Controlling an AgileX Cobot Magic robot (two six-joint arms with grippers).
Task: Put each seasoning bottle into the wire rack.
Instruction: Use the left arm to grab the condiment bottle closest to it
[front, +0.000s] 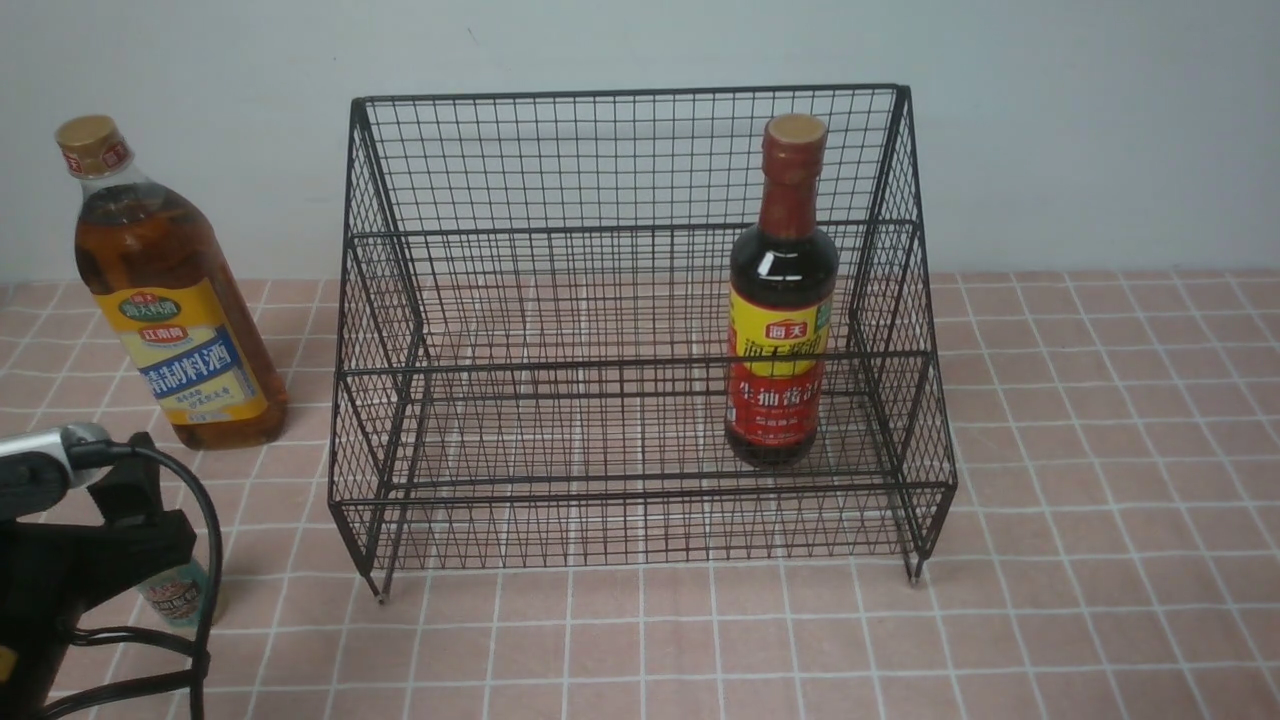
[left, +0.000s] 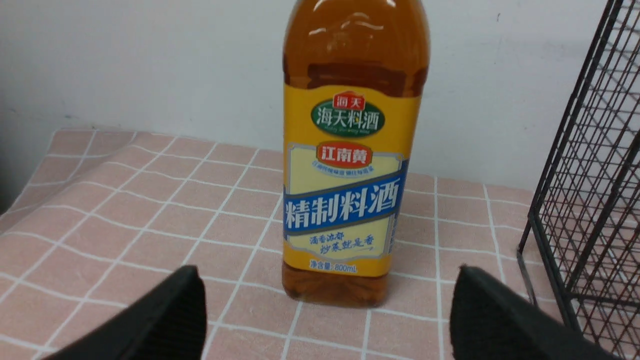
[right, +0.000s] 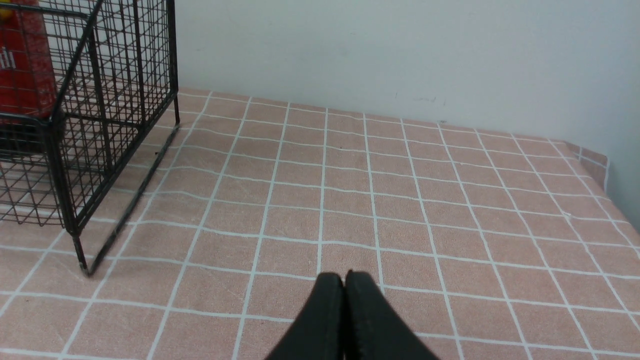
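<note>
While the rack (front: 600, 366) holds the soy bottle (front: 781, 330) (lower tier), left jaws gape, right jaws clench.

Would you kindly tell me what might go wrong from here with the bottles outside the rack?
The open left claw faces the lower part of the tall amber bottle; a low grip may let it tip. The small jar stands close beside the left arm, partly hidden, and could be knocked over. Lifted too low, the tall bottle may catch the front wire of the rack.
</note>
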